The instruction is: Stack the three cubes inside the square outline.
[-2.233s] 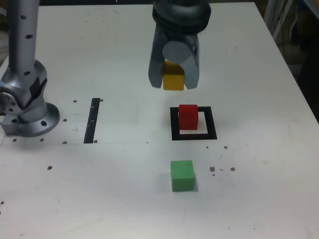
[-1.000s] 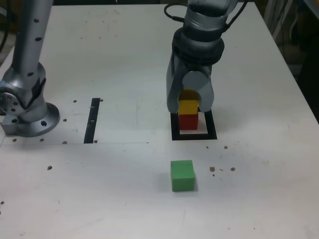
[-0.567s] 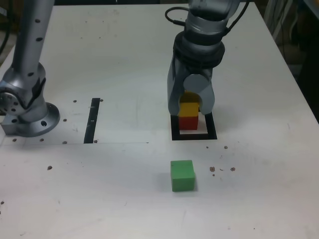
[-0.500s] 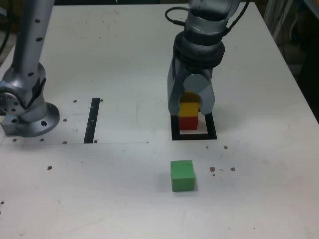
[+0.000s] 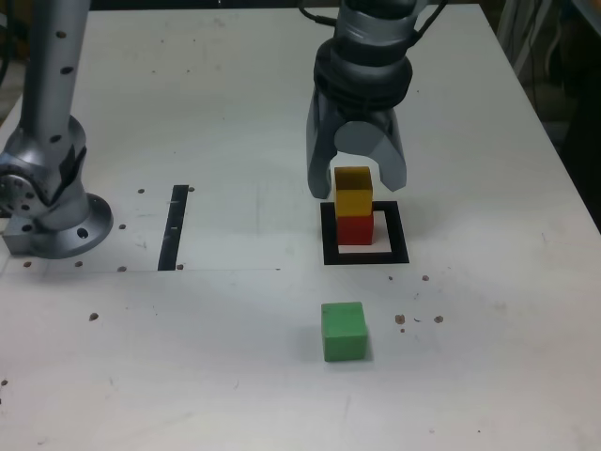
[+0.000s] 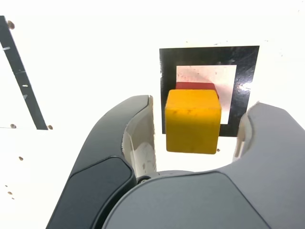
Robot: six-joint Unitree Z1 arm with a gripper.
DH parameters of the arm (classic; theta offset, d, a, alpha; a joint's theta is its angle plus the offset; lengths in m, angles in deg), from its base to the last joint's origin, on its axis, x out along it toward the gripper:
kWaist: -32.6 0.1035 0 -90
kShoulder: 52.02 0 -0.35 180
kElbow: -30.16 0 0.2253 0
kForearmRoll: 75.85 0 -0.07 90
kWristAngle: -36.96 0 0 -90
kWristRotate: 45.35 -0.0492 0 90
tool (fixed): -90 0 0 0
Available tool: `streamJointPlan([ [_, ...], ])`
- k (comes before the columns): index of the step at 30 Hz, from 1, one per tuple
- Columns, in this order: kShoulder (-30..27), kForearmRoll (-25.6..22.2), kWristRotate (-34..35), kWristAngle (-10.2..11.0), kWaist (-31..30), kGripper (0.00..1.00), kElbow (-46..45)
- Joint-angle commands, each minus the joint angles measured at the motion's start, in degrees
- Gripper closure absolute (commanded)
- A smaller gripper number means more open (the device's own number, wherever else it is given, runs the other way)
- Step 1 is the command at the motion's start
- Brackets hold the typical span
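We see the gripper (image 5: 356, 183) spread apart above the yellow cube (image 5: 353, 191), which sits on the red cube (image 5: 354, 228) inside the square outline (image 5: 329, 233). Next, we judge, comes fetching the green cube (image 5: 343, 331) (lying well apart).

The gripper (image 5: 356, 180) is opening and rising off the yellow cube (image 5: 353, 191), which is now sitting free on the red cube (image 5: 354, 230) after hanging in the air earlier.

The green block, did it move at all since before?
No. The green cube sits at the same spot on the table, just as far below the square outline in the exterior view as in the earlier pictures.
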Motion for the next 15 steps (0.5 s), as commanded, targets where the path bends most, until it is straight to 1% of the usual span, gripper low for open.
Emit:
streamJointPlan([
  [1,-2.3,-0.7,0.6,0.3,-1.2,0.01,0.0],
  [4,-4.7,-1.3,2.0,0.3,-4.1,0.01,0.8],
  [7,-6.3,-2.2,4.7,0.1,-9.0,0.01,2.5],
  [11,-6.0,-3.1,9.4,-0.7,-15.9,0.01,3.7],
  [15,-4.5,-2.5,14.3,-1.4,-21.9,0.01,3.7],
])
